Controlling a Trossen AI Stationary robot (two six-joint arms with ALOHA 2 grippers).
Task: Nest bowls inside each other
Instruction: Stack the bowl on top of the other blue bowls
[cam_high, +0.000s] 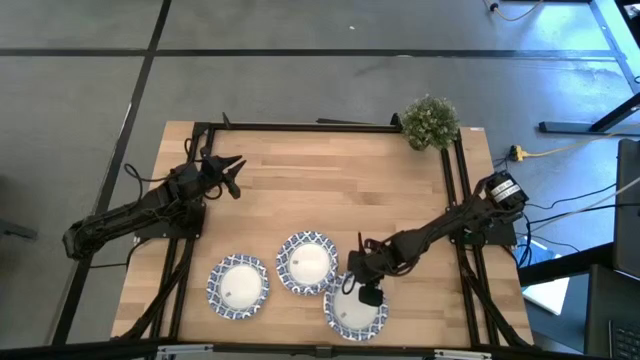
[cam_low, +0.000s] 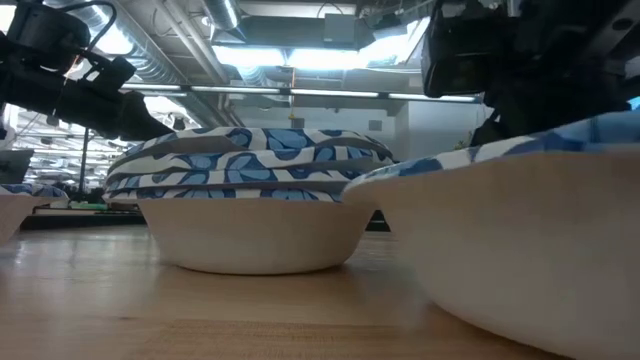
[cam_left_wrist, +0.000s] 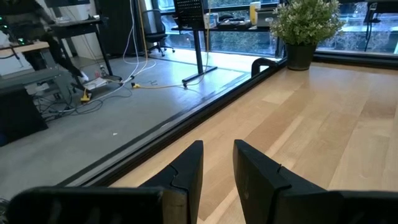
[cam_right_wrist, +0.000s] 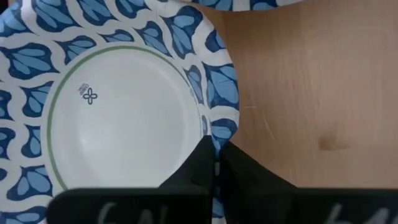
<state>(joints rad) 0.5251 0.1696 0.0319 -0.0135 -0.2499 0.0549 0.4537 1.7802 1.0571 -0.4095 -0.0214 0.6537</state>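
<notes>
Presently, item: tabletop (cam_high: 320, 180), three bowl positions near its front edge. Right bowl (cam_high: 355, 310): rim pinched between the right jaws (cam_high: 362, 290), which are clamped together on its patterned edge. Advice: lift level, clear the rim of the middle stack (cam_high: 307, 262) just beside the jaws, then lower centred. Right arm reaches low, inward. Left jaws (cam_high: 236, 165), slightly apart, wait well away, holding nothing.
</notes>
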